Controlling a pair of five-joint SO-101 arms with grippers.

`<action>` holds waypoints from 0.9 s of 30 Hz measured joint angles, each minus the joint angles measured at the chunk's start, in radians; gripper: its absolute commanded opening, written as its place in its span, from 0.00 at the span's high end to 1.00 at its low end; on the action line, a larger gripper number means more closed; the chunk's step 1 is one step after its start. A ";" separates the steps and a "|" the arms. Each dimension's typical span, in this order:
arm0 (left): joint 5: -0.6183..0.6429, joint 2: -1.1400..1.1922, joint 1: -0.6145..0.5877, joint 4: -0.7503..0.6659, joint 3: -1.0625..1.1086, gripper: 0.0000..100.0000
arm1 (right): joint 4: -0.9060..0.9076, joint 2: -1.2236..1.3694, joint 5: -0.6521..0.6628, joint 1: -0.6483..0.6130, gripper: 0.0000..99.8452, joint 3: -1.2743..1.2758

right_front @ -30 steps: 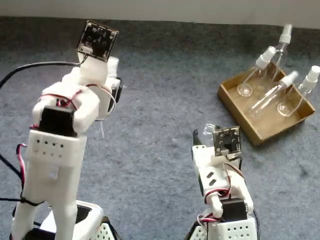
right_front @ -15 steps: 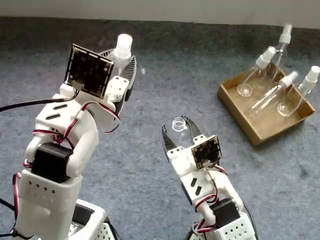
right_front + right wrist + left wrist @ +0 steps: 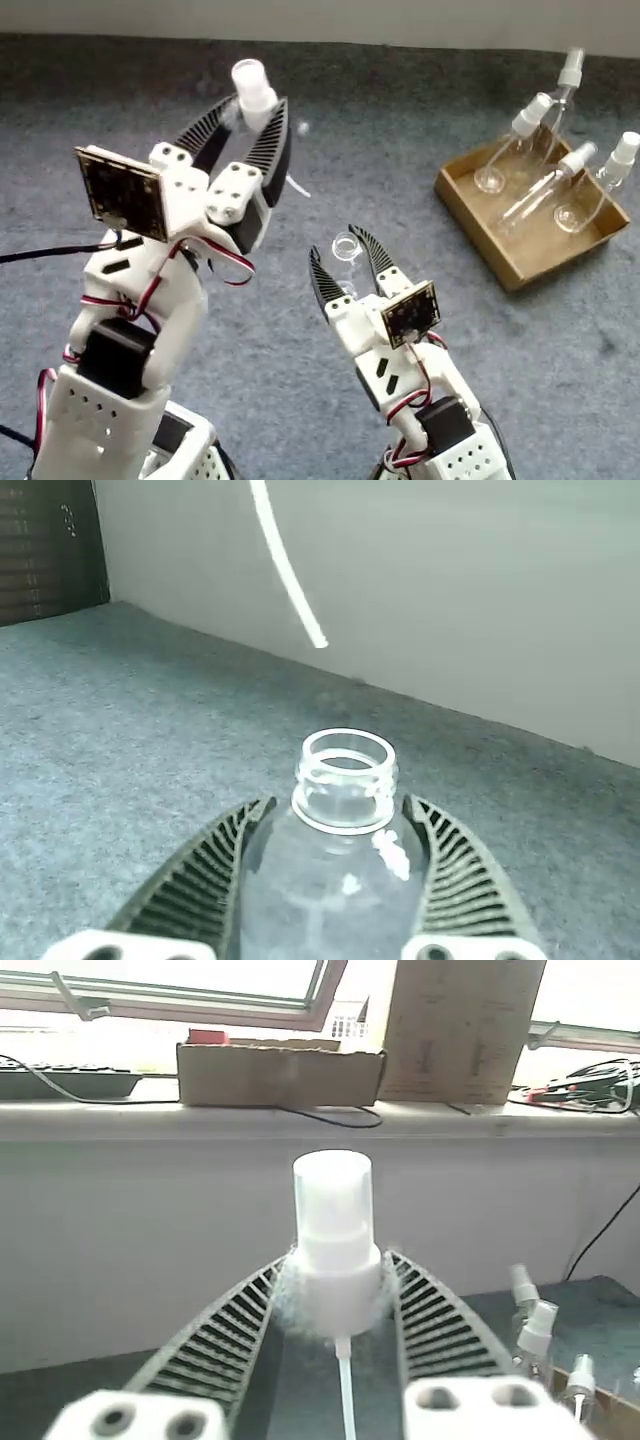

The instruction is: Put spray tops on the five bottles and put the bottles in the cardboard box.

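Note:
My left gripper is raised high over the grey mat and is shut on a white spray top, whose thin dip tube hangs down. In the left wrist view the spray top stands upright between the ribbed fingers. My right gripper is lower, toward the table's middle, and is shut on a clear open-necked bottle. The bottle points neck up in the right wrist view, with the dip tube hanging above it. Several capped bottles lie in the cardboard box.
The cardboard box stands at the right back of the mat, close to the far edge. Grey mat spreads between the arms and the box. A wall and a windowsill with a cardboard carton lie beyond the table.
Both arms have risen and swung forward. The left gripper carried the spray top up and toward the middle; the right gripper lifted the bottle under it.

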 measured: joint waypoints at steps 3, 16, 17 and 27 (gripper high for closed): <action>-0.009 -0.002 0.084 -0.051 0.005 0.97 | 0.028 0.000 0.000 0.000 0.90 0.000; -0.167 0.000 0.276 -0.072 0.080 0.97 | 0.063 0.000 0.000 0.000 0.90 0.000; -0.169 0.000 0.278 -0.072 0.080 0.97 | 0.063 0.000 0.000 0.000 0.90 0.000; -0.170 0.000 0.275 -0.071 0.080 0.97 | 0.063 0.000 0.000 0.000 0.90 0.000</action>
